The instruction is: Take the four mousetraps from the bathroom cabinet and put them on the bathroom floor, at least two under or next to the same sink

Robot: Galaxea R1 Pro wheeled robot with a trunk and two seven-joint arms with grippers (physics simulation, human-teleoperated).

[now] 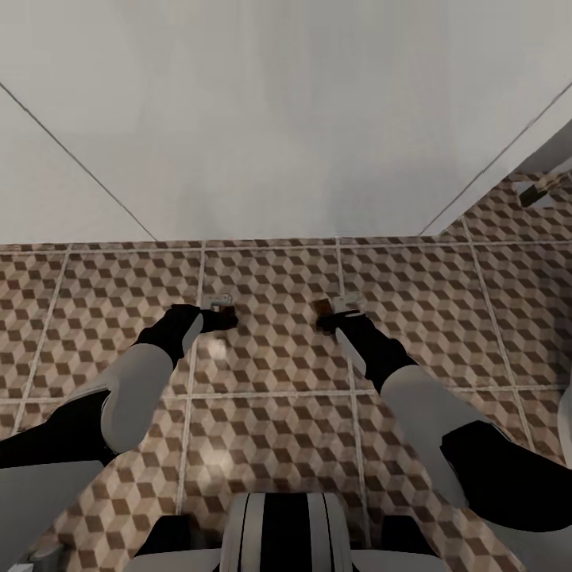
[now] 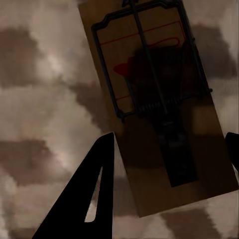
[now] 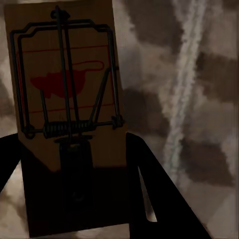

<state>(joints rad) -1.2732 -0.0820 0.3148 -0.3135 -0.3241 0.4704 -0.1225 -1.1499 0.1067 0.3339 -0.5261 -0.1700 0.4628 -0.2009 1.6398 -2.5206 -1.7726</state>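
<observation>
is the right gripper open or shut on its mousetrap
Shut on it: in the right wrist view both dark fingers press the side edges of the mousetrap, held above the bathroom floor.

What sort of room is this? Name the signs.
Probably a bathroom, though no fixture is clearly visible. The signs are the cube-patterned tiled floor meeting a plain white wall. Each gripper, left and right, carries a mousetrap.
</observation>
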